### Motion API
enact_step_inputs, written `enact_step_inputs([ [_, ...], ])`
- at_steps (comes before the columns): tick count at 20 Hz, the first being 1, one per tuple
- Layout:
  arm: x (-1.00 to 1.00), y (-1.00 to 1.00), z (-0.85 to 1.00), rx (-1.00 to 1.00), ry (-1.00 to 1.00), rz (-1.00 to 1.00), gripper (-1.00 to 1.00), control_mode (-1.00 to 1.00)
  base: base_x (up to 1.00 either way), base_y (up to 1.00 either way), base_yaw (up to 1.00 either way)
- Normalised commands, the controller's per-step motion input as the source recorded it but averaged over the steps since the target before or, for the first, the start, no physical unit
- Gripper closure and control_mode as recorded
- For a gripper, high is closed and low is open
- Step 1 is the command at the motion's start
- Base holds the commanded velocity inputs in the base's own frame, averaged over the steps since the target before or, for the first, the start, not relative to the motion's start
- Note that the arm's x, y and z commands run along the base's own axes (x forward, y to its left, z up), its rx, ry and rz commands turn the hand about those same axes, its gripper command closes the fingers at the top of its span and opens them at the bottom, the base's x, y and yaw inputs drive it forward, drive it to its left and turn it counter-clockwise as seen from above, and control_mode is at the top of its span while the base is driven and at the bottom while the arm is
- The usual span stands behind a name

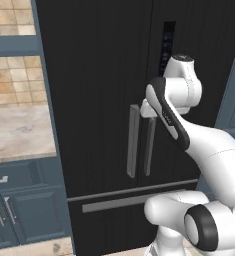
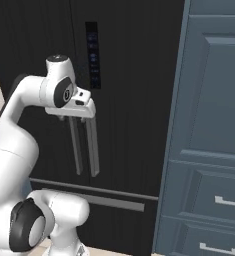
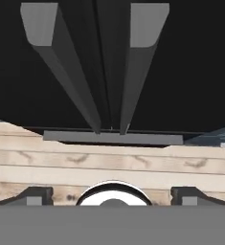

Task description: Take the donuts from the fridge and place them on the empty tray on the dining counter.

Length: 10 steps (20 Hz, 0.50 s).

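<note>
Two grey handles (image 1: 141,145) run down the middle of the black fridge (image 1: 99,75), whose doors are closed. The hand (image 2: 77,118) hangs right at the handles' upper ends, pointing down, its fingers (image 3: 35,196) spread wide apart and gripping nothing. Beneath lies a pale wooden floor (image 3: 109,162).

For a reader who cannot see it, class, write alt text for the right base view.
A white robot arm holds its open gripper at the top of the two grey vertical handles of a closed black double-door fridge. A grey drawer handle runs across the fridge's lower part, and blue-grey cabinets stand to the right.
</note>
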Motion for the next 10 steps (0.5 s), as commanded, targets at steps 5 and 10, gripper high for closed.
enact_step_inputs([
  [5, 0.11, -0.02, -0.09, -0.04, -0.01, -0.02, -1.00, -1.00, 0.00, 0.00, 0.00],
  [10, 0.29, -0.02, -0.24, -0.07, -0.02, -0.01, -1.00, -1.00, 0.00, 0.00, 0.00],
])
